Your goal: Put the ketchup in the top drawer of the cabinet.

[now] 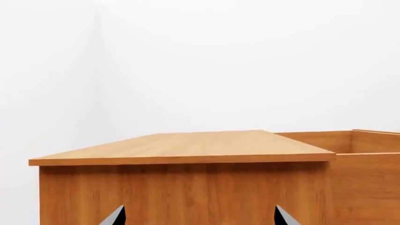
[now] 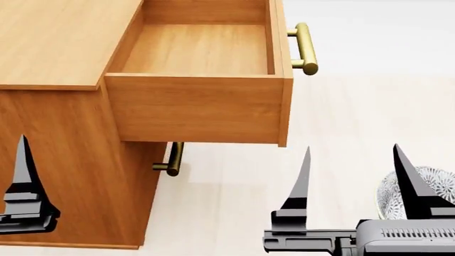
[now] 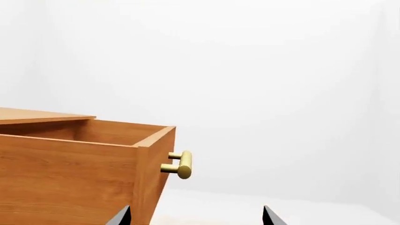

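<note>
The cabinet [image 2: 57,160], orange-brown with a wood grain, is seen at the left of the head view, its flat top reaching back toward the pale wall. The top drawer [image 2: 199,112] is drawn well out from the cabinet toward the right, and its light-brown inside is shown bare in the head view. A brass bar handle [image 2: 306,48] is fixed to the drawer's front panel, and a like lower handle [image 2: 172,159] is seen beneath the drawer on the lower front. The right gripper [image 2: 352,178] is held low at the right of the head view, below and in front of the open drawer, with its jaws spread apart and nothing between them. The left gripper [image 1: 198,216] is faced toward the cabinet's side panel; in the left wrist view its two dark tips are seen well apart, released, with nothing grasped. A patterned grey-white bowl [image 2: 433,186] is partly hidden behind the right gripper, on the pale floor. The ketchup cannot be found in any view.
</note>
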